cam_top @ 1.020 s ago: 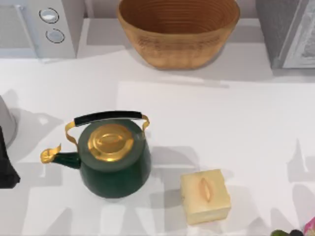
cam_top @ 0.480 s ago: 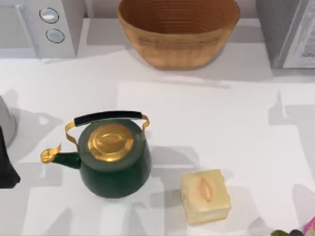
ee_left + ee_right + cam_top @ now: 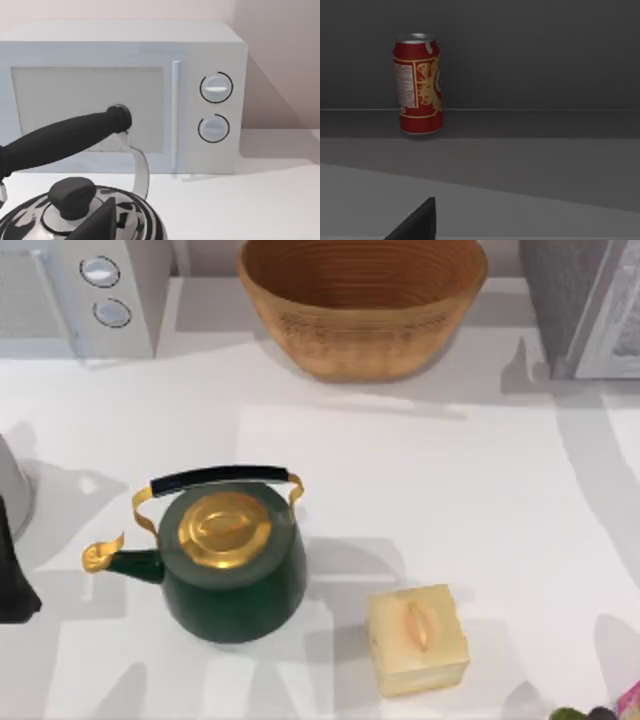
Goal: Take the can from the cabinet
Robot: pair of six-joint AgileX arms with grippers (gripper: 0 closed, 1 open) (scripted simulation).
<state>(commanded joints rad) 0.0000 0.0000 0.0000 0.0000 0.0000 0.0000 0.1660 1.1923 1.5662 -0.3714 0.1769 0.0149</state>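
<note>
The task is at its early part. In the lower middle of the right wrist view, a dark tip of the right gripper (image 3: 415, 222) shows, and I cannot tell if its fingers are apart. Farther back, at upper left, the can (image 3: 417, 84) stands upright and untouched in the dark cabinet (image 3: 545, 55). Approaching, grasping and withdrawing are all left.
</note>
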